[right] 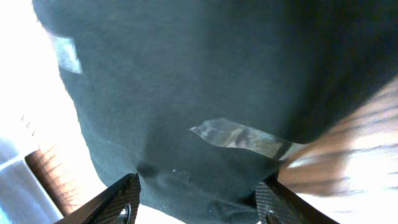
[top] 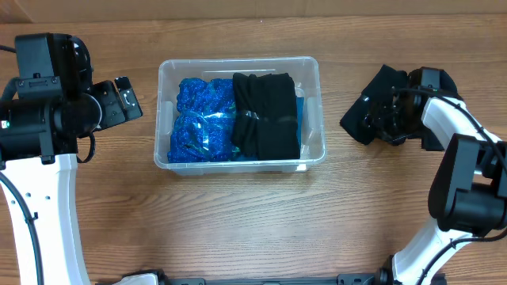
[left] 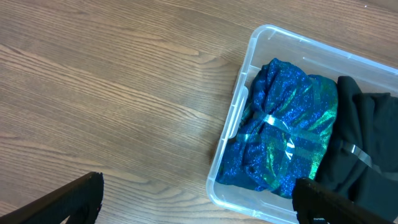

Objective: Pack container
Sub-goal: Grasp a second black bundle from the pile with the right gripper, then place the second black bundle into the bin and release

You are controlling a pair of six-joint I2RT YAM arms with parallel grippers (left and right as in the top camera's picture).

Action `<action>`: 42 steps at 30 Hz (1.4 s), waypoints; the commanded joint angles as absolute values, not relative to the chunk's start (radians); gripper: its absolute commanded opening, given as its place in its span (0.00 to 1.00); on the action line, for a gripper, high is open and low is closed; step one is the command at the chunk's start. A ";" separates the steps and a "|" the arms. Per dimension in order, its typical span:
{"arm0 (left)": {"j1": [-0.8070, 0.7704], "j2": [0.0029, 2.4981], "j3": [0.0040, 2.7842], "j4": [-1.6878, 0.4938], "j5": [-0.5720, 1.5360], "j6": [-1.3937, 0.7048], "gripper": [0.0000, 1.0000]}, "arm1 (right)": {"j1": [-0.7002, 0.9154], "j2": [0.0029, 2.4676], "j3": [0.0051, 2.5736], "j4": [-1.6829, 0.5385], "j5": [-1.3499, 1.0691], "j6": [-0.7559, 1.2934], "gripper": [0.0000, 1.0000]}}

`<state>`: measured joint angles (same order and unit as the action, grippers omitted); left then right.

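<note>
The clear container (top: 318, 87) stands mid-table and holds a blue sparkly bundle (top: 202, 119) on its left and a black cloth bundle (top: 265, 115) on its right. A second black cloth bundle (top: 371, 103) lies on the table to the container's right. My right gripper (top: 388, 119) is closed, its fingers (right: 199, 199) holding this bundle (right: 186, 81), which has a strip of clear tape (right: 239, 137). My left gripper (top: 127, 99) is open and empty, left of the container; in the left wrist view its fingers (left: 198, 190) frame the container's corner (left: 239, 112), the blue bundle (left: 286, 130) and the black one (left: 367, 137).
The wooden table (top: 238, 222) stretches in front of the container. The left arm's body (top: 43, 87) stands at the far left and the right arm's base (top: 467, 190) at the right front.
</note>
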<state>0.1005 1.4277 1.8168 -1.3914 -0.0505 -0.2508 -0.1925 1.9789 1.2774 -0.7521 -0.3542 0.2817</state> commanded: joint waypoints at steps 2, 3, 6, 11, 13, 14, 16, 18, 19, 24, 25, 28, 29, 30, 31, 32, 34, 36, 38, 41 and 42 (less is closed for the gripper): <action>0.104 1.431 1.821 -1.388 -0.062 -0.231 1.00 | -0.180 1.783 1.248 -0.739 -0.350 0.257 0.72; 0.104 1.431 1.821 -1.388 -0.062 -0.231 1.00 | -0.181 1.750 1.248 -0.728 -0.348 0.257 0.79; 0.104 1.431 1.821 -1.388 -0.062 -0.231 1.00 | -0.181 1.725 1.245 -0.718 -0.182 0.286 1.00; 0.104 1.431 1.821 -1.388 -0.062 -0.231 1.00 | -0.205 1.807 1.229 -0.720 -0.112 0.350 1.00; 0.104 1.431 1.821 -1.388 -0.062 -0.231 1.00 | -0.205 1.856 1.227 -0.693 -0.112 0.357 1.00; 0.104 1.431 1.821 -1.388 -0.062 -0.231 1.00 | -0.205 1.876 1.227 -0.677 -0.113 0.380 1.00; 0.104 1.431 1.821 -1.388 -0.062 -0.231 1.00 | -0.204 1.906 1.216 -0.632 -0.129 0.402 1.00; 0.104 1.431 1.821 -1.388 -0.062 -0.231 1.00 | -0.203 1.948 1.204 -0.565 -0.185 0.402 0.99; 0.104 1.431 1.821 -1.388 -0.062 -0.231 1.00 | -0.203 1.964 1.201 -0.527 -0.223 0.401 0.98; 0.104 1.431 1.821 -1.388 -0.062 -0.231 1.00 | -0.203 1.973 1.201 -0.487 -0.259 0.431 0.34; 0.104 1.431 1.821 -1.388 -0.062 -0.231 1.00 | -0.203 1.958 1.202 -0.502 -0.243 0.431 0.28; 0.104 1.431 1.821 -1.388 -0.062 -0.231 1.00 | -0.169 1.781 1.206 -0.580 -0.196 0.389 0.20; 0.104 1.431 1.821 -1.388 -0.062 -0.231 1.00 | -0.153 1.722 1.208 -0.602 -0.197 0.376 0.19; 0.104 1.431 1.821 -1.388 -0.062 -0.231 1.00 | -0.128 1.646 1.208 -0.624 -0.210 0.340 0.17; 0.104 1.431 1.821 -1.388 -0.062 -0.231 1.00 | -0.101 1.579 1.210 -0.645 -0.224 0.311 0.15; 0.104 1.431 1.821 -1.388 -0.062 -0.231 1.00 | -0.044 1.468 1.211 -0.678 -0.243 0.291 0.14; 0.104 1.431 1.821 -1.388 -0.062 -0.231 1.00 | 0.051 1.348 1.211 -0.694 -0.290 0.271 0.09; 0.104 1.431 1.821 -1.388 -0.062 -0.231 1.00 | 0.160 1.277 1.211 -0.660 -0.411 0.152 0.08; 0.104 1.431 1.821 -1.388 -0.062 -0.231 1.00 | 0.231 1.263 1.211 -0.650 -0.382 0.150 0.13; 0.104 1.431 1.821 -1.388 -0.062 -0.231 1.00 | 0.205 1.297 1.211 -0.760 -0.076 0.331 0.50; 0.104 1.431 1.821 -1.388 -0.062 -0.231 1.00 | 0.174 1.316 1.211 -0.787 -0.008 0.369 0.69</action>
